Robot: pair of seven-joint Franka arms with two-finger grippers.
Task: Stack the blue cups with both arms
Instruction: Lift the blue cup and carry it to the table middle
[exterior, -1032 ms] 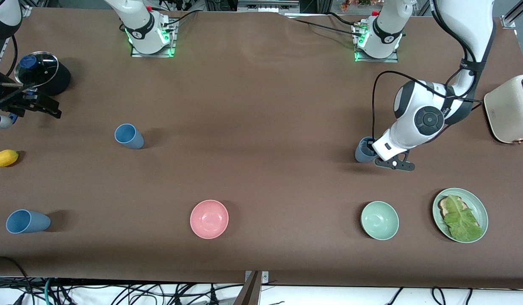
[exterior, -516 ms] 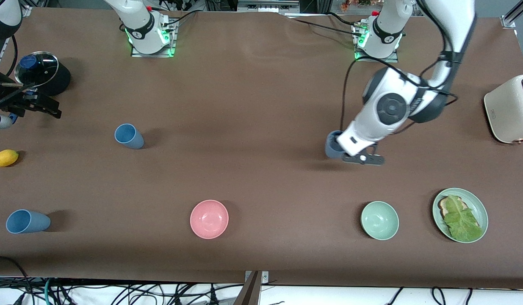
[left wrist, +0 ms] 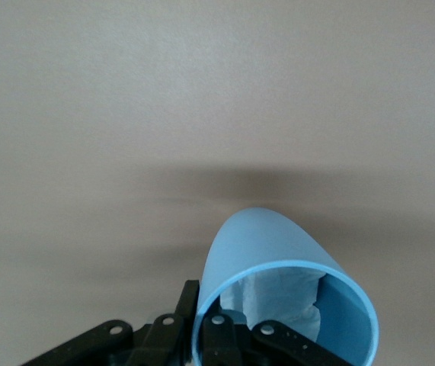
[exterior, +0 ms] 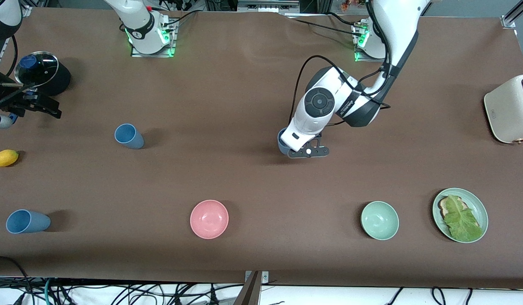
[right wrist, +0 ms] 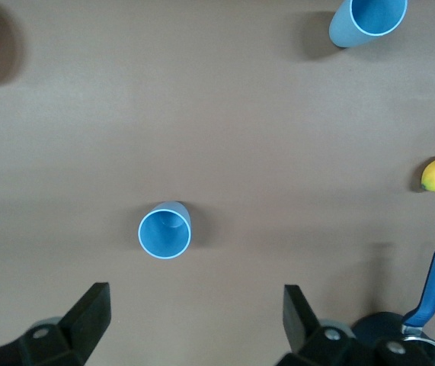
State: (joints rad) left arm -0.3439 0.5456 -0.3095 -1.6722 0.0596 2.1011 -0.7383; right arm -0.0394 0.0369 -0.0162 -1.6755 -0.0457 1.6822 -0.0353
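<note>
Holding: left gripper point(exterior: 296, 149) is pinched on the rim of the grey-blue cup point(exterior: 282, 144), carried over the middle of the table point(exterior: 244, 84).
Grip detail: one finger point(left wrist: 278, 339) sits inside the cup point(left wrist: 278, 267), the other against its outer wall; whitish paper shows inside.
Right gripper: point(right wrist: 194, 324) hangs over the right arm's end of the table, fingers spread wide, holding nothing; this arm waits.
Second cup: point(exterior: 128, 136) upright, toward the right arm's end of the table.
Third cup: point(exterior: 26, 221) upright, nearer the front camera than the second cup.
Bowls: pink bowl point(exterior: 209, 219) and green bowl point(exterior: 379, 220) stand near the table's front edge, well apart.
</note>
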